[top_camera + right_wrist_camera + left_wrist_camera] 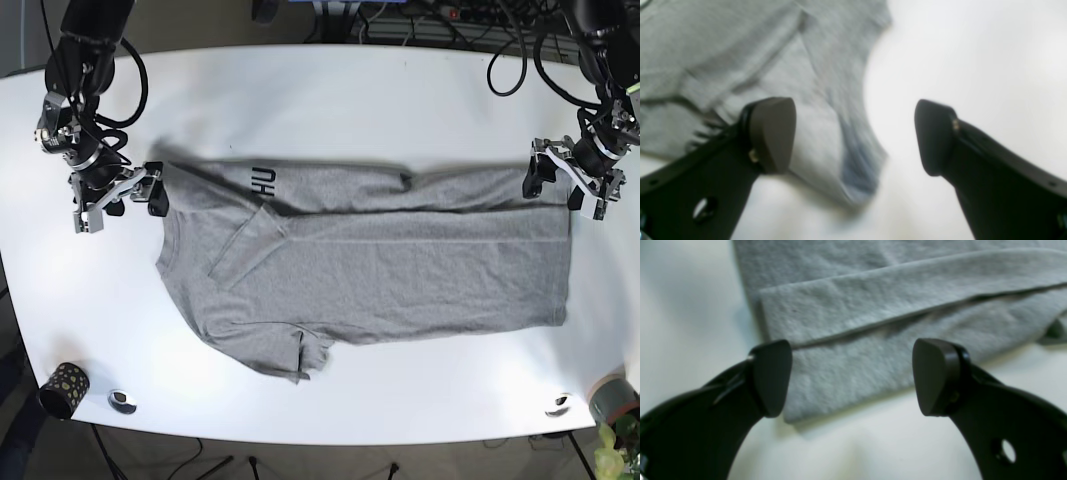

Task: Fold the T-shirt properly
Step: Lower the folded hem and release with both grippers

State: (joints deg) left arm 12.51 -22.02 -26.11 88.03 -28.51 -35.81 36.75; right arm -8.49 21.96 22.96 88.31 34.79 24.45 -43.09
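Observation:
A grey T-shirt (370, 265) lies flat across the white table, its far long edge folded over toward the middle, dark lettering showing near the top left. My left gripper (566, 183) is open at the shirt's far right corner; in the left wrist view its fingers (771, 376) straddle the folded grey hem (873, 340). My right gripper (118, 198) is open just off the shirt's far left corner; in the right wrist view the grey cloth (756, 66) lies under its left finger (771, 133) and bare table under the right one.
The white table (330, 100) has bare room behind and in front of the shirt. A dark patterned cup (62, 390) and a small round object (122, 401) sit at the front left. Another small round object (560, 404) and a green cup (612, 400) sit at the front right.

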